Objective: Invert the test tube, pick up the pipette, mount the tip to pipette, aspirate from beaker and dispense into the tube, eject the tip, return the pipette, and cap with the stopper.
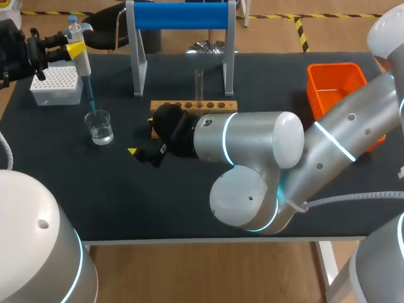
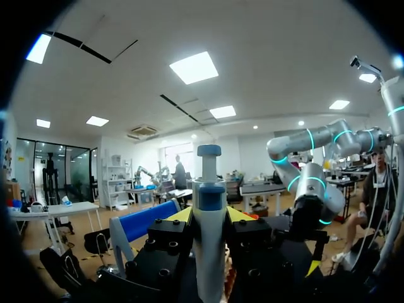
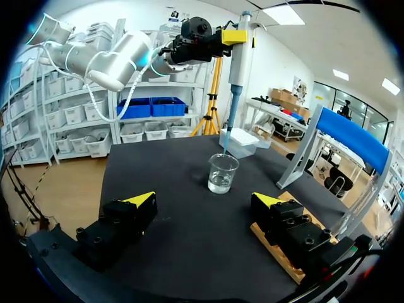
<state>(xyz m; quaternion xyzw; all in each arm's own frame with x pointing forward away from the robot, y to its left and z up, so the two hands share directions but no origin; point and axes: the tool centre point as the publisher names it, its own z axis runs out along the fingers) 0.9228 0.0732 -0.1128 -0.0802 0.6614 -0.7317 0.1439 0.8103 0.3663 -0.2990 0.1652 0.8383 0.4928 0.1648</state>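
1. In the head view you are seeing your left pincer [image 1: 63, 49] in the upper left of the frame, clenching the pipette [image 1: 78, 50] upright. Its mounted tip [image 1: 90, 101] is reaching down into the beaker [image 1: 100, 127] just below. The tip box [image 1: 57, 85] is sitting behind the beaker. At the centre the test tube [image 1: 199, 84] is standing mouth-up in the wooden rack [image 1: 208, 106]. Your right pincer [image 1: 142, 153] is lying low just beside the rack's left end. I am judging the tube turn, the pipette pick-up and the tip mounting as done, and aspiration as the step in hand.

2. In the left wrist view you are looking at the pipette [image 2: 208, 189] side-on. It is sitting between the fingers of the left pincer [image 2: 208, 218], which are pressing on it from both sides.

3. In the right wrist view your right pincer [image 3: 205, 202] is spread wide and grasping nothing. The beaker [image 3: 222, 173] is standing ahead of it, holding clear liquid. The pipette [image 3: 237, 57] is hanging over the beaker, and the rack [image 3: 284, 259] is lying under one finger.

4. You are not yet dispensing into the tube. After that, ejecting the tip, returning the pipette and capping are all remaining. I am not finding the stopper in any view.
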